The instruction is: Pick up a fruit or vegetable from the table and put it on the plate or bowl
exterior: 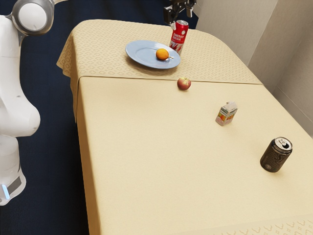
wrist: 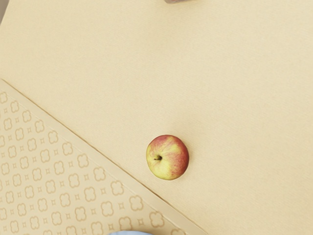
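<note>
Tool [exterior: 180, 10] hangs high; exterior view shows orange [exterior: 162, 54] on plate [exterior: 139, 51]

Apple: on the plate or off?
Off. The apple sits on the plain tablecloth, apart from the blue plate, which holds an orange.

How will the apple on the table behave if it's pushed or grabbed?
The apple is round on flat cloth, so a sideways push would probably roll it. Its smooth curved skin might slip from an off-centre pinch. It looks solid, so it likely keeps its shape.
</note>
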